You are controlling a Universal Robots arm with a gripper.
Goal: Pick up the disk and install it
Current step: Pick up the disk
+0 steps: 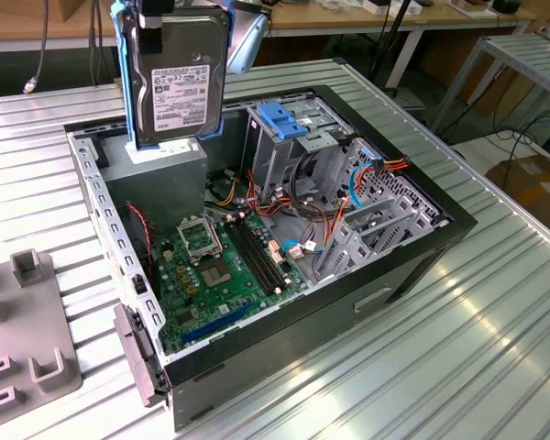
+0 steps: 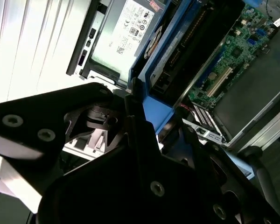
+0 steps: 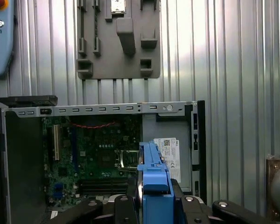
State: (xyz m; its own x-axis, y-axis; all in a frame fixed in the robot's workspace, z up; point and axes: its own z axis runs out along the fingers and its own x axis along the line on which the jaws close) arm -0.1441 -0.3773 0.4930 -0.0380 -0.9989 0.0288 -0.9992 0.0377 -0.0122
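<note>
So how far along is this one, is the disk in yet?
Pickup looks done: the disk is in the air, gripped upright by the claw. In hand: it hangs above the grey power supply at one corner of the open computer case. Left: the installation itself, since the disk is not yet in the drive cage.

Black hand (image 3: 154, 189), jointed links (image 2: 51, 112), silver screws (image 2: 157, 188)
</note>
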